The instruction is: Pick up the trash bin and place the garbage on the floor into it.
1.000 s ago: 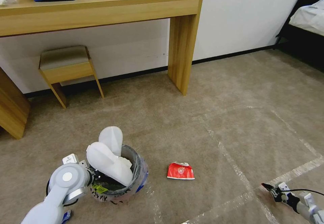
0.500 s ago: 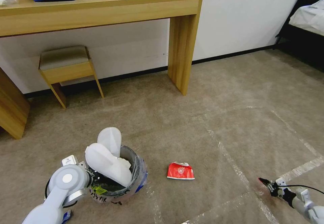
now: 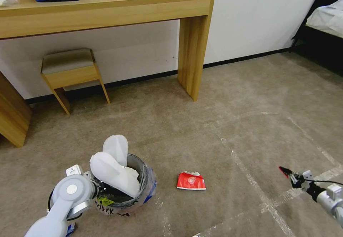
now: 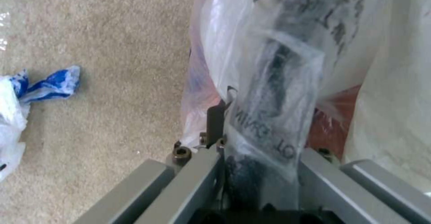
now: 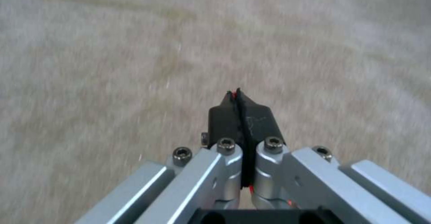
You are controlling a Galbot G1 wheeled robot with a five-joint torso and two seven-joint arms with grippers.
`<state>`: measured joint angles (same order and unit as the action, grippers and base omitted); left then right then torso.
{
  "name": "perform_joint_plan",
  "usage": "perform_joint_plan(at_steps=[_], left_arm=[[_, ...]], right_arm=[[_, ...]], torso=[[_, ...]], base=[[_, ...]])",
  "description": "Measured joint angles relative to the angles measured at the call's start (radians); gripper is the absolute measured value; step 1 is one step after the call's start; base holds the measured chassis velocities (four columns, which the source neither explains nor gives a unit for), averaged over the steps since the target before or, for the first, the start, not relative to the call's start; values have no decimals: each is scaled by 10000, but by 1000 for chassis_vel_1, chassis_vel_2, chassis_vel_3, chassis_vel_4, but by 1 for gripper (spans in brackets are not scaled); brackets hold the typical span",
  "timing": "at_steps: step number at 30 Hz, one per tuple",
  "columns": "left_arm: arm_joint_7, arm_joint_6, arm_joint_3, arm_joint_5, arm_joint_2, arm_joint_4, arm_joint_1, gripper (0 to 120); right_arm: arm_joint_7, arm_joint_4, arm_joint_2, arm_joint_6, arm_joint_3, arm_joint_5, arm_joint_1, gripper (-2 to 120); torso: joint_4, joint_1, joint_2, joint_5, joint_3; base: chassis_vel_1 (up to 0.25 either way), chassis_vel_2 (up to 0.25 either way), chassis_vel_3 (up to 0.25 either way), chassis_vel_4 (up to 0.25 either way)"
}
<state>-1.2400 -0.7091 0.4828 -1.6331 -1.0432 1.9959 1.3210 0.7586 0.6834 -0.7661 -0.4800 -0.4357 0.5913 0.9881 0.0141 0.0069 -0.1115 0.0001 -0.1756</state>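
Beige-brown taped carpet floor. Small round bag-lined scribbled trash bin stands on it, two white slipper soles protruding. Squashed red carton lies just right of bin. Left tool clenched on bin's rim; right tool clenched empty, well right of bin.

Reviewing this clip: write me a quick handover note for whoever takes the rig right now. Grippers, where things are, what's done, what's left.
Left gripper: shut on the bin's bagged rim, at the robot's lower left.
Right gripper: shut, holding nothing, above the carpet at lower right.
Bin: by the left arm, two white slipper soles sticking out of its top.
Done: bin gripped, soles in.
Left: red carton lies flat on the carpet just right of the bin. The left wrist view also shows a blue-and-white scrap on the carpet beside the bin.
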Motion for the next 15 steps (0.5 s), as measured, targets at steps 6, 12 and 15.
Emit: perform_joint_plan(at_steps=[6,12,15], left_arm=[[21,-3,36,75,-112,29,74,0],[26,-8,106,99,-148,51,157,0],[27,-9,127,113,-166,52,174,0]], right_arm=[[150,284,87,-256,-175,772,-179,0],[516,583,56,-329,-310,1725,-326,0],[674,608,26,-377,-335,2030,-352,0]], torso=[[4,0,0,0,0],[0,0,0,-1,0],[2,0,1,-1,0]], base=[[0,0,0,0],[0,0,0,0],[0,0,0,0]])
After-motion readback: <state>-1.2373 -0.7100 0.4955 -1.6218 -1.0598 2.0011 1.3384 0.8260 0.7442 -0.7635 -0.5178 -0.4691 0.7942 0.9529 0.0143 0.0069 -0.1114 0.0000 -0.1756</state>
